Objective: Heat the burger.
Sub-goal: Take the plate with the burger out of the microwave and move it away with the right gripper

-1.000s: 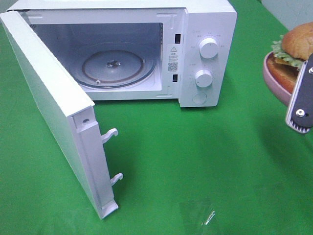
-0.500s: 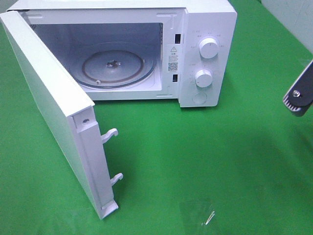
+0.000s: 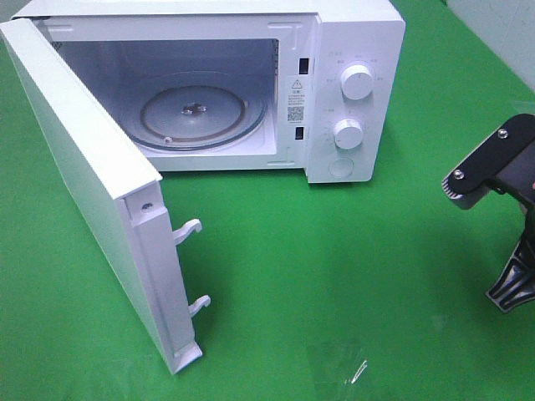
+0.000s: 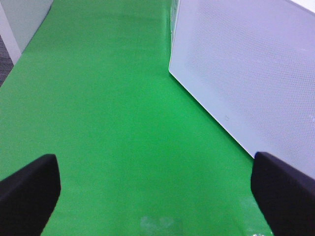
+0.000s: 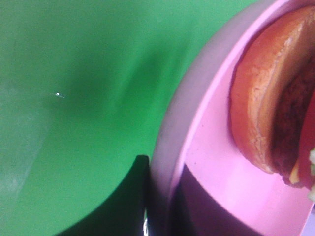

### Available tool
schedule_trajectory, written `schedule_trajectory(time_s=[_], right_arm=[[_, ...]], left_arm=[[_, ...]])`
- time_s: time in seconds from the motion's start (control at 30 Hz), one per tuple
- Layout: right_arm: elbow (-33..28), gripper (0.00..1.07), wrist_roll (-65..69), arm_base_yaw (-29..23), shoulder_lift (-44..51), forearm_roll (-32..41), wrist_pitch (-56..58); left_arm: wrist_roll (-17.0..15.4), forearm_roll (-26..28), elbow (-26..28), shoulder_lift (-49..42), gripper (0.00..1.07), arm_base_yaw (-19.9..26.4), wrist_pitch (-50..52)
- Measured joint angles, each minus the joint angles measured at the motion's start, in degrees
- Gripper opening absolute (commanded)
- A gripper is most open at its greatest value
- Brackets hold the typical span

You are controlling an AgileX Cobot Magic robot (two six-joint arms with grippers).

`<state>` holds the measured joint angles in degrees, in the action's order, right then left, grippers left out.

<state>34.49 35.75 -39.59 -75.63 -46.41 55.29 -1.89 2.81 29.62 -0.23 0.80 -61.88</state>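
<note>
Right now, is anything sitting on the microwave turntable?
No. In the overhead view the glass turntable inside the open microwave is bare.

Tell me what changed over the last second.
The burger and its pink plate went out of the overhead view; the right arm swung further in. The right wrist view shows the gripper clamped on the plate's rim. The microwave stayed open, its turntable bare.

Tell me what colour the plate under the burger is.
Pink. The plate shows best in the right wrist view, with the burger resting on it.
</note>
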Motion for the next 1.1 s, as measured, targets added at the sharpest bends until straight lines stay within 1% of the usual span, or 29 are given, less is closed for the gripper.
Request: schedule_trajectory(time_s=[0.03, 0.07, 0.1, 0.13, 0.17, 0.2, 0.27, 0.37, 0.4, 0.43, 0.47, 0.5, 0.53, 0.57, 0.63, 0.8, 0.9, 0.93, 0.97, 1.0, 1.03, 1.07, 1.1], right_arm=[[0.11, 0.01, 1.43, 1.32, -2.01, -0.06, -0.69], [0.11, 0.01, 1.43, 1.32, -2.01, -0.06, -0.69], [0.11, 0.01, 2.75, 3.21, -3.78, -0.11, -1.49], [0.11, 0.01, 2.75, 3.21, -3.78, -0.11, -1.49], [0.11, 0.01, 3.55, 4.81, -5.04, -0.11, -1.89], [0.11, 0.01, 3.55, 4.81, -5.04, -0.11, -1.89], [0.11, 0.01, 5.39, 8.71, -8.19, -0.23, -3.67], [0.11, 0.02, 5.9, 9.57, -8.88, -0.29, -4.41], [0.11, 0.02, 7.05, 11.0, -10.31, -0.52, -5.61], [0.11, 0.02, 7.05, 11.0, -10.31, -0.52, -5.61], [0.11, 0.02, 8.54, 12.89, -12.2, -1.2, -7.05], [0.11, 0.02, 8.54, 12.89, -12.2, -1.2, -7.05], [0.17, 0.02, 10.03, 14.32, -13.75, -1.95, -8.25], [0.17, 0.02, 10.03, 14.32, -13.75, -1.95, -8.25], [0.23, 0.02, 12.89, 16.33, -16.04, -3.38, -9.91], [0.17, 0.02, 16.67, 18.33, -18.74, -4.01, -12.43], [0.23, 0.05, 19.48, 19.25, -20.68, -4.18, -14.95], [0.23, 0.09, 20.05, 19.37, -21.2, -4.24, -15.76], [0.23, 0.09, 20.05, 19.37, -21.2, -4.24, -15.76], [0.4, 0.15, 20.05, 19.37, -21.31, -4.3, -15.87], [0.4, 0.15, 20.05, 19.37, -21.31, -4.3, -15.87], [0.97, 0.19, 20.05, 19.37, -21.31, -4.3, -15.47], [0.97, 0.19, 20.05, 19.37, -21.31, -4.3, -15.47]], left_arm=[[0.0, 0.0, 0.0, 0.0, 1.0, 0.0, 0.0], [0.0, 0.0, 0.0, 0.0, 1.0, 0.0, 0.0], [0.0, 0.0, 0.0, 0.0, 1.0, 0.0, 0.0], [0.0, 0.0, 0.0, 0.0, 1.0, 0.0, 0.0], [0.0, 0.0, 0.0, 0.0, 1.0, 0.0, 0.0], [0.0, 0.0, 0.0, 0.0, 1.0, 0.0, 0.0], [0.0, 0.0, 0.0, 0.0, 1.0, 0.0, 0.0], [0.0, 0.0, 0.0, 0.0, 1.0, 0.0, 0.0], [0.0, 0.0, 0.0, 0.0, 1.0, 0.0, 0.0], [0.0, 0.0, 0.0, 0.0, 1.0, 0.0, 0.0], [0.0, 0.0, 0.0, 0.0, 1.0, 0.0, 0.0], [0.0, 0.0, 0.0, 0.0, 1.0, 0.0, 0.0], [0.0, 0.0, 0.0, 0.0, 1.0, 0.0, 0.0], [0.0, 0.0, 0.0, 0.0, 1.0, 0.0, 0.0], [0.0, 0.0, 0.0, 0.0, 1.0, 0.0, 0.0], [0.0, 0.0, 0.0, 0.0, 1.0, 0.0, 0.0], [0.0, 0.0, 0.0, 0.0, 1.0, 0.0, 0.0], [0.0, 0.0, 0.0, 0.0, 1.0, 0.0, 0.0], [0.0, 0.0, 0.0, 0.0, 1.0, 0.0, 0.0], [0.0, 0.0, 0.0, 0.0, 1.0, 0.0, 0.0], [0.0, 0.0, 0.0, 0.0, 1.0, 0.0, 0.0], [0.0, 0.0, 0.0, 0.0, 1.0, 0.0, 0.0], [0.0, 0.0, 0.0, 0.0, 1.0, 0.0, 0.0]])
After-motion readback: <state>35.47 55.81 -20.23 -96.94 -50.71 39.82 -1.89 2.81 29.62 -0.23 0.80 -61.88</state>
